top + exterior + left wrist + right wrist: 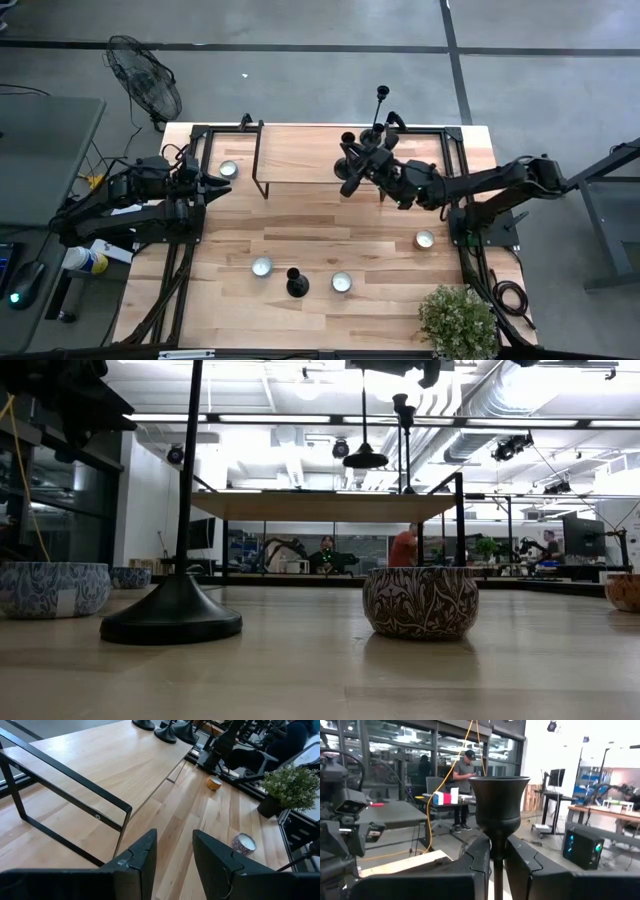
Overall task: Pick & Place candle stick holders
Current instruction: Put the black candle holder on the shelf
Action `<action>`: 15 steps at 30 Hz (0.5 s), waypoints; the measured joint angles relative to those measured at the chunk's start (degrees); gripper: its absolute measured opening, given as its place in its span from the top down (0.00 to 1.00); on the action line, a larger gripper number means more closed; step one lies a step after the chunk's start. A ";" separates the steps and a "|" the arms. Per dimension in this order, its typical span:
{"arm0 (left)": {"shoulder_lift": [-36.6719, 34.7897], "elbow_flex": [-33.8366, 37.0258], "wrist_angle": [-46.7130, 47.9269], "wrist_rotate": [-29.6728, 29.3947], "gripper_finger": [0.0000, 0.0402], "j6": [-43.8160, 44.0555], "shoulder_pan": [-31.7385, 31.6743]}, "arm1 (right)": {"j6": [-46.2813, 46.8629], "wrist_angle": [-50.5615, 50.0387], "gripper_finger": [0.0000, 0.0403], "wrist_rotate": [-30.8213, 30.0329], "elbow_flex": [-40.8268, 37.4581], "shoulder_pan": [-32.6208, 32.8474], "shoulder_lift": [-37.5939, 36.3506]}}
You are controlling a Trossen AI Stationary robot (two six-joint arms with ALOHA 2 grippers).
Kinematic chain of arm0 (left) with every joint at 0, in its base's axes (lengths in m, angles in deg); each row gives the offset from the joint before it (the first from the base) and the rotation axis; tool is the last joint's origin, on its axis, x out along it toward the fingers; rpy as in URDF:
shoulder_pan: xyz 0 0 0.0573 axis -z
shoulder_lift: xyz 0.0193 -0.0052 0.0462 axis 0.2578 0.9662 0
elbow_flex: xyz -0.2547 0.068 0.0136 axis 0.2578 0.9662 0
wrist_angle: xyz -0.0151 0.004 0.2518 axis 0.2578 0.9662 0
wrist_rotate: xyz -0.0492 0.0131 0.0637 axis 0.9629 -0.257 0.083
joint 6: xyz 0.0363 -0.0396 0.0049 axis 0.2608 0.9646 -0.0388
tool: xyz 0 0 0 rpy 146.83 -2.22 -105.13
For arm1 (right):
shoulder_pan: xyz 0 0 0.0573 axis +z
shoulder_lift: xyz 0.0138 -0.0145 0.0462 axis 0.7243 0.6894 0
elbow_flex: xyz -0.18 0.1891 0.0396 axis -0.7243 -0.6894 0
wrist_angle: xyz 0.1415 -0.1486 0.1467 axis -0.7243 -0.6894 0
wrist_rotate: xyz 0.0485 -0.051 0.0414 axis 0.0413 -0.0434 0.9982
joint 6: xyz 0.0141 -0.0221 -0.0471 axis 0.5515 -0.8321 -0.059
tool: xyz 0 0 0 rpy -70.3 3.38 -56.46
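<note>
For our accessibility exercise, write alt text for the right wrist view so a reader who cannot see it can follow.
The right gripper is shut on the thin stem of a black candle stick holder, whose flared cup rises upright just above the dark fingers. Behind is a workshop where a person stands near a desk.

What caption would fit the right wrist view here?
Right gripper shut on the thin stem of a black candlestick holder, its cup upright against the room behind.

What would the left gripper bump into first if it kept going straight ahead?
Probably the raised wooden shelf: the left gripper points toward the black metal leg at its near corner, though depth is unclear.
</note>
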 joint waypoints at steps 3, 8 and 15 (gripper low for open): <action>0.00 0.00 0.00 0.00 0.70 0.00 -0.01 | -1.81 0.51 0.93 -3.40 0.02 0.98 -0.02; 0.00 0.00 0.00 -0.02 0.70 0.00 -0.02 | -3.21 2.10 0.93 -6.27 0.02 2.36 0.00; 0.00 0.00 0.00 -0.02 0.70 0.00 -0.02 | 0.30 2.63 0.93 -16.16 0.04 3.07 0.61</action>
